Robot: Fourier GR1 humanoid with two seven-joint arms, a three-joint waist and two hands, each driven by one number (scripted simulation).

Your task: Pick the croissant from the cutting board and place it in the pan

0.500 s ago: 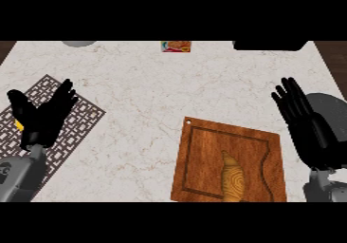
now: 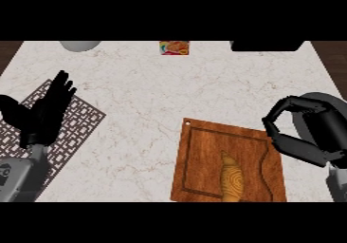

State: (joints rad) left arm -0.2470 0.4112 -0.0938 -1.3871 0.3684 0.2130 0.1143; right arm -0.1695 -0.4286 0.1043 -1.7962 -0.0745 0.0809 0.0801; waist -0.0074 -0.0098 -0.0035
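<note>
Right hand (image 2: 309, 135) hangs with fingers curled in a narrow claw, holding nothing, shaped for a grab; the croissant (image 2: 231, 180) lies below and to its left on the board (image 2: 204, 161). The pan (image 2: 323, 102) sits just behind that hand, a short carry away. Left hand (image 2: 43, 116) rests open over the mat (image 2: 71, 137), out of the way.

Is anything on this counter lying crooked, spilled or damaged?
Nothing is spilled or broken. The cutting board sits slightly turned against the counter's edges, and the croissant lies whole at the board's near end. The patterned mat at the left also lies diagonally.
</note>
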